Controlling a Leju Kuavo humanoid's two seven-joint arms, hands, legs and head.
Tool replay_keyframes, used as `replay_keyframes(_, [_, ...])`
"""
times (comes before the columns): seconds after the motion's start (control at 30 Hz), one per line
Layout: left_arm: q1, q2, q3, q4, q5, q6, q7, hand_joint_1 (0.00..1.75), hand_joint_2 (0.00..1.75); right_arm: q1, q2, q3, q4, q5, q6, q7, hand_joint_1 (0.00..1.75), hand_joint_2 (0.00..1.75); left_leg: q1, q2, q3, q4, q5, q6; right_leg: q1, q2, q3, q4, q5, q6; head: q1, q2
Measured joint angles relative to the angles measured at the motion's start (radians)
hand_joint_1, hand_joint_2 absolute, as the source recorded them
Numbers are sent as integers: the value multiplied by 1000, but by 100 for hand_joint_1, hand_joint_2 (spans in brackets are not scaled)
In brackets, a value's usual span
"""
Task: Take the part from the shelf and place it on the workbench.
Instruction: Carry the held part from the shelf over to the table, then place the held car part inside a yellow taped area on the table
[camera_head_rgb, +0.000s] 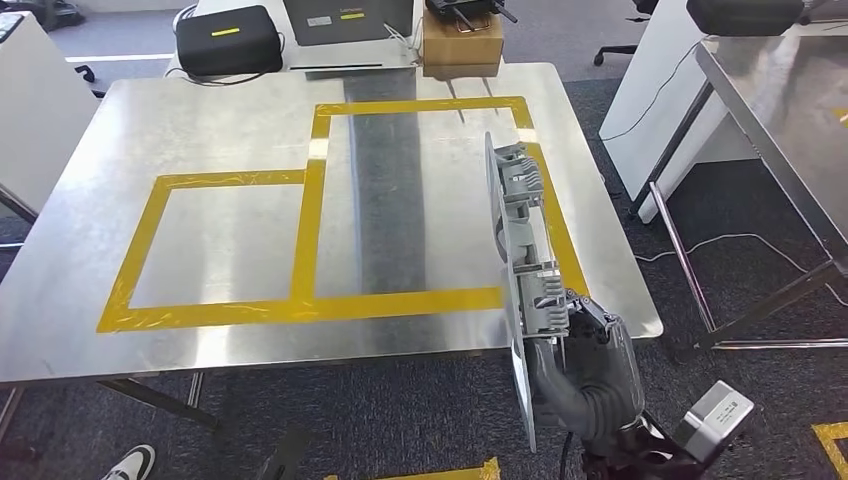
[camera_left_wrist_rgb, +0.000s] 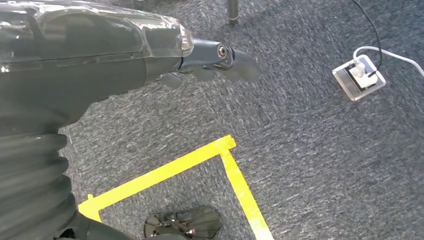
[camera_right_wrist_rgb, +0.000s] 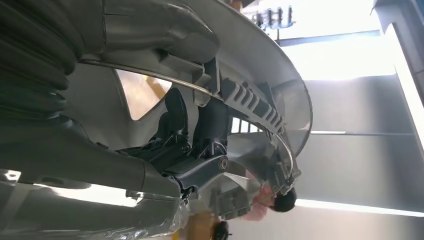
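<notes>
Carry step: my right hand (camera_head_rgb: 590, 365) grips the grey ribbed part (camera_head_rgb: 525, 260) upright, lower right, over the workbench (camera_head_rgb: 230, 130) edge. Next I'd lower it inside the yellow tape outline (camera_head_rgb: 430, 200).

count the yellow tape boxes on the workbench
2: a smaller box on the left, and a taller box adjoining its right side, partly hidden by the part.

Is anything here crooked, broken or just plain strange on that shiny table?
Nothing looks broken or spilled. The one odd sight is the grey part: the right hand holds it on edge, upright, at the workbench's near right side, not lying flat inside the yellow tape outline.
</notes>
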Motion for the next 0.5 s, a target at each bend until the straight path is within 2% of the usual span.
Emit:
replay_keyframes(0.3, [-3,0,0,1,18,3,-9,0,175,-35,0,11,30,148,-71,97,175,175,-2,6,1,0,-4,-1,-1,7,0,-1,-1,-1,0,0])
replay_keyframes(0.5, [-4,0,0,1,21,3,-9,0,175,-58,1,24,42,164,-77,107,175,175,-2,6,1,0,-5,0,-2,7,1,-2,-2,-1,0,0])
